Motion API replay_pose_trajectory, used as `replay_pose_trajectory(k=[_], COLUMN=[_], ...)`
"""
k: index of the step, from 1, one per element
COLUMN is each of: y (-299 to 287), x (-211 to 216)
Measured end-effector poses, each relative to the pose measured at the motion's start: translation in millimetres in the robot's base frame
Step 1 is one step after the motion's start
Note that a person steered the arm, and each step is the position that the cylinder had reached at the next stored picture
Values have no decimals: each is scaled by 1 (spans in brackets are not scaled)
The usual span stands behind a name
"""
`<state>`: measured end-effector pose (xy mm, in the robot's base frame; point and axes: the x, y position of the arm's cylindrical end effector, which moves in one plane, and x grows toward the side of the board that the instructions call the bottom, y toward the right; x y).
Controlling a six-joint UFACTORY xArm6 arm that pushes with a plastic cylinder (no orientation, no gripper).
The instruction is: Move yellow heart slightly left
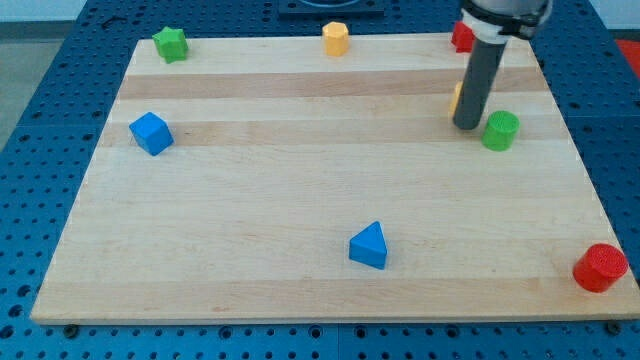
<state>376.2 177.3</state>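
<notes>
My tip (467, 126) rests on the table (300, 180), hiding most of a yellow block (456, 97), beside the green cylinder (500, 130); no pincer shows.

The wooden worktop (300, 180) carries a green star (171, 44), yellow block (335, 38), blue cube (151, 133), blue wedge (369, 246), green cylinder (500, 131) and red cylinder (600, 267).

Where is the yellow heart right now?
The yellow heart is at the view's upper right, mostly hidden behind my rod; only a yellow sliver shows left of it, just above my tip, with the green cylinder to the right.
</notes>
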Motion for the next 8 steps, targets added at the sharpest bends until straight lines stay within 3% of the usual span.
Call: replay_pose_trajectory(k=[2,5,8], y=[6,67,-32], x=[-27,-51,-59])
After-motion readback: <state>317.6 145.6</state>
